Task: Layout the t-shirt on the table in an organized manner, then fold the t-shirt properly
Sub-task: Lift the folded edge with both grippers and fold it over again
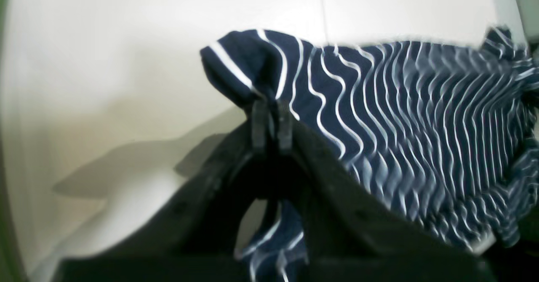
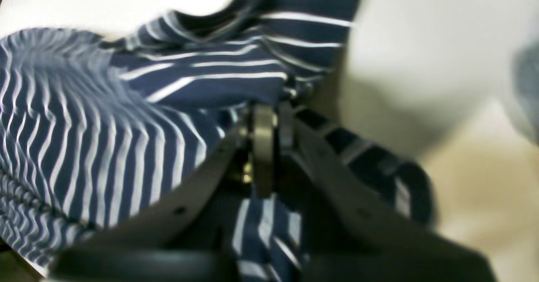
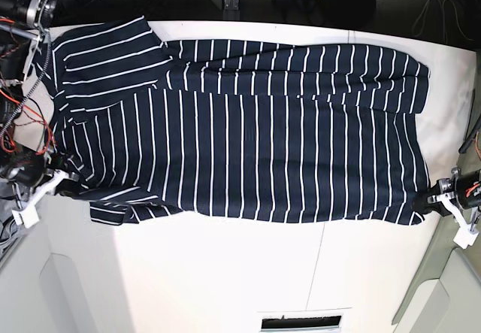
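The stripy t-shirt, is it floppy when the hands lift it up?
Probably very floppy: the t-shirt bunches and ripples where the left hand pinches it. It likely sags between that and the right hand. It looks thin, so probably light.

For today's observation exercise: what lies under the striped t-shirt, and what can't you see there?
The t-shirt lies spread over the white table, which shows all around it. The tabletop beneath the cloth is covered, so anything there is hidden. Each claw, left and right, pinches a near corner.
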Action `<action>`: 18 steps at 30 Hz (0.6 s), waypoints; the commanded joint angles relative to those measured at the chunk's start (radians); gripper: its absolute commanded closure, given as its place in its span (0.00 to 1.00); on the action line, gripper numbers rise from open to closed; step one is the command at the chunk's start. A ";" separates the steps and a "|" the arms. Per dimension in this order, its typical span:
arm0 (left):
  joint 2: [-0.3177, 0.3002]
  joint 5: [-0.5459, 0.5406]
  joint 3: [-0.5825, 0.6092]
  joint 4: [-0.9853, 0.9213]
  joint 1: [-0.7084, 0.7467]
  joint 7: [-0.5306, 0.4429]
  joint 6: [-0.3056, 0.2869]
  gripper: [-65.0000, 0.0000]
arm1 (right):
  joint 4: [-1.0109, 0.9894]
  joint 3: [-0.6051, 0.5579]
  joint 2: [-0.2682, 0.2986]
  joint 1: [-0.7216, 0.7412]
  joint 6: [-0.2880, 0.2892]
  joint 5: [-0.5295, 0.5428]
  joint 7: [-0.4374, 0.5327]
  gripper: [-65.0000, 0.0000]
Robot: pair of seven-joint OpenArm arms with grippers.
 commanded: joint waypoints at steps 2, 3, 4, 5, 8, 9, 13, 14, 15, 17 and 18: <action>-0.053 -0.081 -0.006 0.048 0.014 0.025 -0.009 1.00 | 0.044 0.005 0.043 -0.019 0.010 0.059 0.001 1.00; -0.068 -0.111 -0.006 0.066 0.037 0.040 -0.009 1.00 | 0.060 0.005 0.055 -0.042 0.023 0.082 -0.008 1.00; -0.082 -0.133 -0.006 0.084 0.060 0.051 -0.009 1.00 | 0.077 0.005 0.064 -0.065 0.026 0.100 -0.017 1.00; -0.095 -0.151 -0.006 0.101 0.084 0.061 -0.009 1.00 | 0.095 0.005 0.072 -0.090 0.026 0.117 -0.025 1.00; -0.121 -0.173 -0.006 0.140 0.148 0.076 -0.009 1.00 | 0.147 0.008 0.085 -0.162 0.026 0.123 -0.027 1.00; -0.125 -0.172 -0.006 0.147 0.168 0.076 -0.009 1.00 | 0.158 0.010 0.085 -0.183 0.026 0.123 -0.027 1.00; -0.119 -0.172 -0.006 0.153 0.250 0.076 -0.009 1.00 | 0.164 0.010 0.080 -0.262 0.026 0.121 -0.020 1.00; -0.116 -0.173 -0.006 0.153 0.271 0.074 -0.009 1.00 | 0.164 0.010 0.078 -0.281 0.025 0.115 -0.019 1.00; -0.113 -0.173 -0.006 0.153 0.287 0.073 -0.009 1.00 | 0.164 0.010 0.075 -0.297 0.025 0.106 -0.018 1.00; -0.107 -0.172 -0.006 0.153 0.306 0.061 -0.009 1.00 | 0.164 0.010 0.068 -0.319 0.024 0.084 -0.006 1.00; -0.102 -0.172 -0.006 0.153 0.309 0.058 -0.009 1.00 | 0.164 0.010 0.067 -0.327 0.024 0.077 0.011 1.00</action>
